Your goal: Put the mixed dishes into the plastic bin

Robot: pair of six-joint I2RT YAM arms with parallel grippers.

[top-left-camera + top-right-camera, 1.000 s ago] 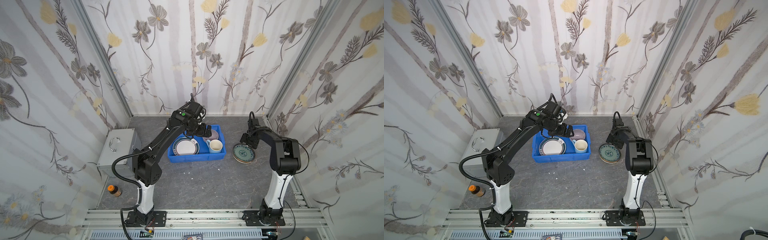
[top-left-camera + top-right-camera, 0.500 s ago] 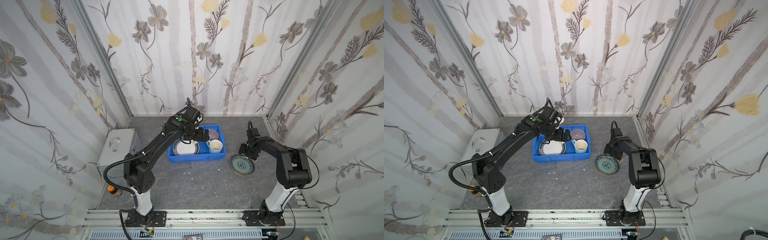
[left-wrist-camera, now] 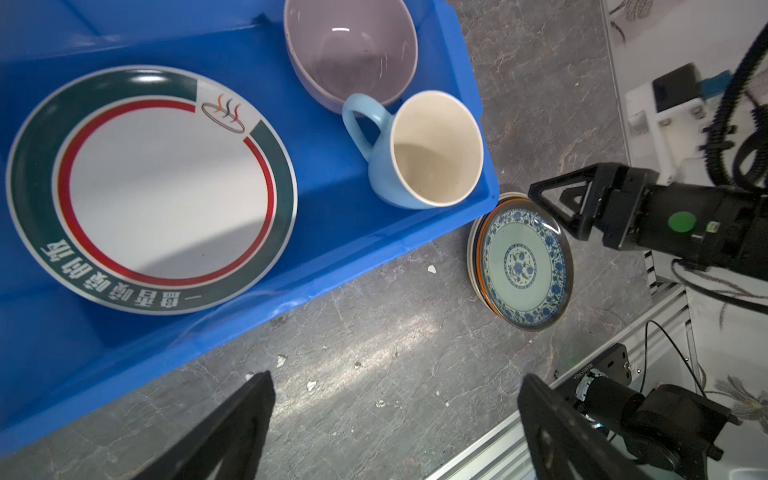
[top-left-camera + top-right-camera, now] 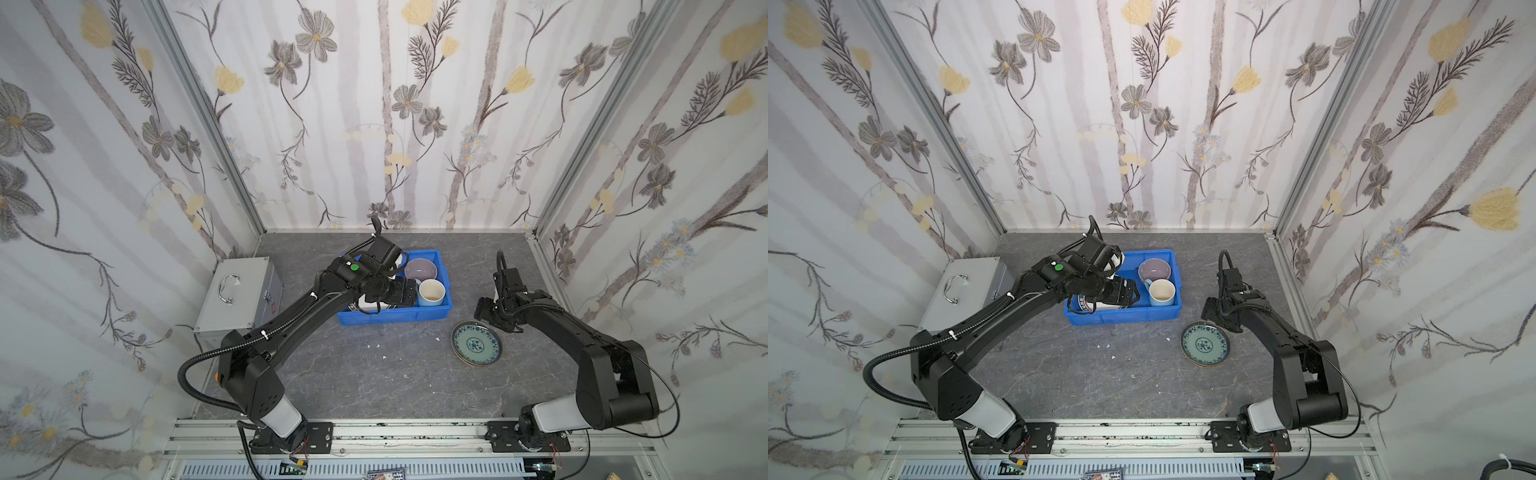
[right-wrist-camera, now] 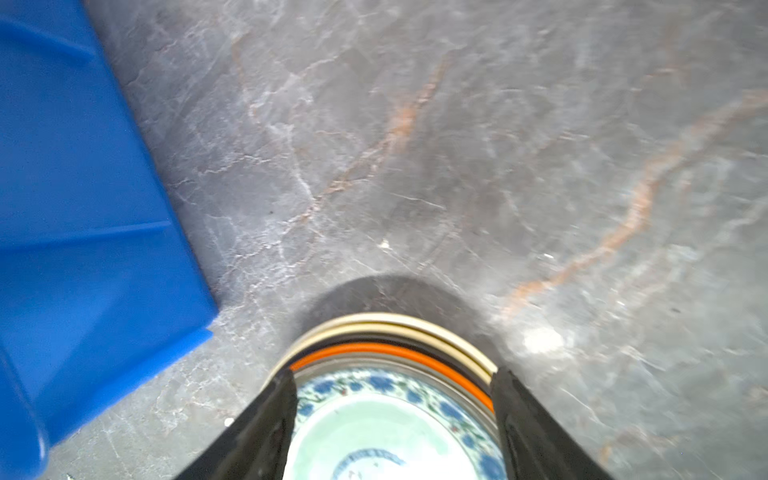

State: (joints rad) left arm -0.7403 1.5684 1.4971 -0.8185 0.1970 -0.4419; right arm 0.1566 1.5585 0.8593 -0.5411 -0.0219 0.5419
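Top views, bin: the blue bin (image 4: 390, 319) (image 4: 1125, 319) sat just left of mid-frame on the grey table (image 4: 374, 386) (image 4: 1100, 382). The lilac bowl (image 4: 420, 268) (image 4: 1154, 269) and the pale blue mug (image 4: 432, 292) (image 4: 1162, 292) stood at its right end.
Top views, left gripper: the left gripper (image 4: 405, 293) (image 4: 1127, 293) hung over the bin's middle, just left of the mug. Its spread was not clear from here.
Top views, right gripper: the right gripper (image 4: 484, 309) (image 4: 1210, 309) was low, right of the bin, at the upper-right rim of the teal-patterned plate (image 4: 476, 344) (image 4: 1204, 344). That plate was outside the bin, below and right of it.
Left wrist, left gripper: the left gripper (image 3: 395, 380) had its fingers wide apart with nothing between them.
Left wrist, bin: the white plate (image 3: 151, 187) lay flat in the blue bin (image 3: 332, 266), with the lilac bowl (image 3: 351, 54) and the pale blue mug (image 3: 428, 153) side by side.
Left wrist, stack: the teal-patterned plate (image 3: 521, 266) topped a small stack (image 3: 473, 249) beside the bin's corner. The right gripper (image 3: 548, 199) was at its rim.
Right wrist, right gripper: the right gripper (image 5: 392, 376) had its fingers parted over the teal-patterned plate (image 5: 374, 432), with the stack's rim between them; the stack moved along with the gripper.
Right wrist, stack: the rims of the stack (image 5: 386, 322) showed just beyond, and the blue bin (image 5: 83, 228) stood near but apart.
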